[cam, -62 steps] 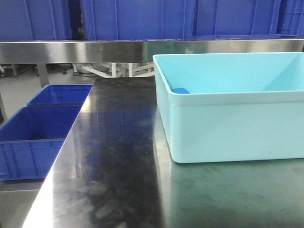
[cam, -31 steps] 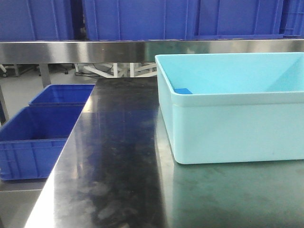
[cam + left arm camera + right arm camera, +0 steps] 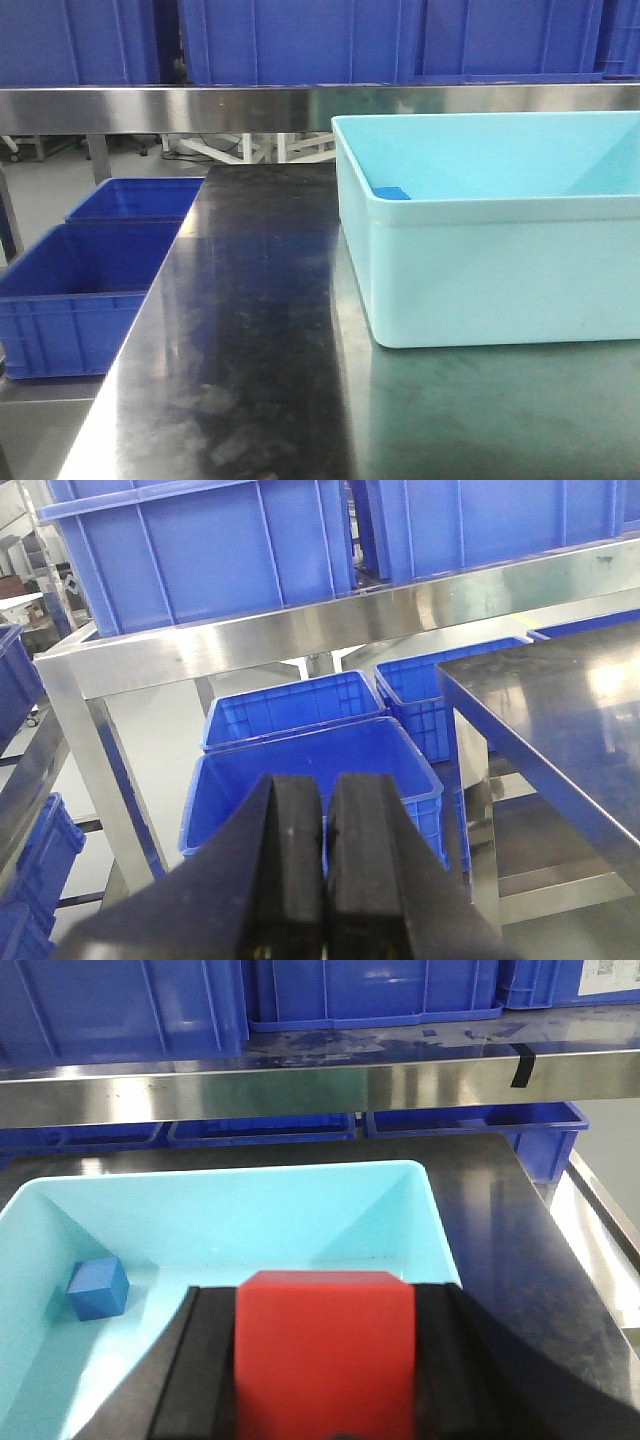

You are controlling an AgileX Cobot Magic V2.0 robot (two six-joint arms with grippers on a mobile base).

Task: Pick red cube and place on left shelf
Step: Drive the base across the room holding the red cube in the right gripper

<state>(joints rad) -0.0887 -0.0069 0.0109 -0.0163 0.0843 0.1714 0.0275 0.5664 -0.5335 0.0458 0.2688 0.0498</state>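
In the right wrist view the red cube (image 3: 325, 1360) fills the space between the black fingers (image 3: 205, 1360) of my right gripper (image 3: 325, 1295), which is shut on it above the pale cyan tub (image 3: 400, 1210). My left gripper (image 3: 325, 780) is shut with nothing in it, its pads pressed together, hanging over blue floor crates (image 3: 300, 765) left of the table. The back shelf shows as a brushed steel rail (image 3: 300, 108) with large blue crates (image 3: 300, 40) on top, and its rail (image 3: 300, 640) also crosses the left wrist view. Neither gripper appears in the front view.
The cyan tub (image 3: 500, 270) stands on the dark glossy steel tabletop (image 3: 250, 330) at the right, with a small blue block (image 3: 391, 193) in its far left corner. Two blue crates (image 3: 90, 290) sit low, left of the table edge. The shelf's steel post (image 3: 100, 780) stands nearby.
In the front view the whole scene has drifted slightly to the right; the tub and crates keep their places relative to each other.
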